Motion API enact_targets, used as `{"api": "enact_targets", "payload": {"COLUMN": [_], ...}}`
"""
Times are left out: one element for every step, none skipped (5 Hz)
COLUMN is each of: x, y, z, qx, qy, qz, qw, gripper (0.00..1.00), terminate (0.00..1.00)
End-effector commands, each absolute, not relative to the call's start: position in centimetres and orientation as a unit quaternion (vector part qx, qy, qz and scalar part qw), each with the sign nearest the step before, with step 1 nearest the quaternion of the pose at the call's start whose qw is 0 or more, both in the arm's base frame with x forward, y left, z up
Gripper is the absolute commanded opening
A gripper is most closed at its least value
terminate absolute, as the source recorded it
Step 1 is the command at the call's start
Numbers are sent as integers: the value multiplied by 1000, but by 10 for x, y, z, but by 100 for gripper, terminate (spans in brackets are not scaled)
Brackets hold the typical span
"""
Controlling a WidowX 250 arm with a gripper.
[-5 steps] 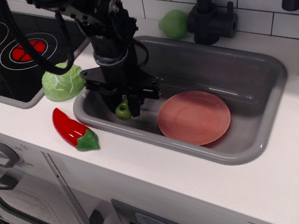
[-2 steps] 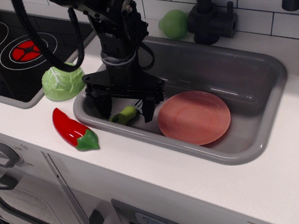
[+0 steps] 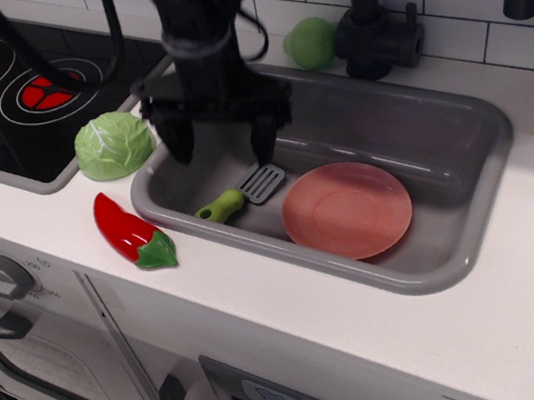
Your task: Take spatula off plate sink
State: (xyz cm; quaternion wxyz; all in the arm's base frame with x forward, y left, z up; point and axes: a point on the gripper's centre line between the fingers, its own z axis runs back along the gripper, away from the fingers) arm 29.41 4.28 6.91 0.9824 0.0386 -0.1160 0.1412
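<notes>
The gripper (image 3: pixel 222 148) hangs above the left end of the sink (image 3: pixel 471 220) with its jaws spread wide and nothing between them. The spatula (image 3: pixel 242 195) lies on the sink floor directly below the gripper, clear of both fingers. Its lime-green handle points away toward the sink's near-left wall, and its grey slotted blade lies under the finger nearer the plate. The plate (image 3: pixel 347 210) sits beyond that same finger, flat on the sink floor and bare. The blade's edge is just beside the plate rim; whether the two touch cannot be determined from this view.

Judged status: the spatula is off the plate and resting in the sink, so the placement appears complete and only withdrawal of the arm is outstanding.

Fault conditions from this state:
- A descent or sideways sweep would bring a fingertip against the spatula, which looks light enough to slide back onto the plate rim.
- A lateral exit toward the plate side risks clipping the black faucet (image 3: pixel 388 1) behind the sink.
- An exit toward the opposite side passes over the toy cabbage (image 3: pixel 114 144) and the red chili pepper (image 3: pixel 131 230) on the counter; low clearance would displace them.

A vertical retreat carries the least risk.
</notes>
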Motion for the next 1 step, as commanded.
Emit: {"api": "enact_targets", "payload": {"x": [303], "y": [39], "z": [88], "qx": [38], "qy": [-143], "qz": [139], "qw": [979], "gripper": [100], "terminate": [100]}}
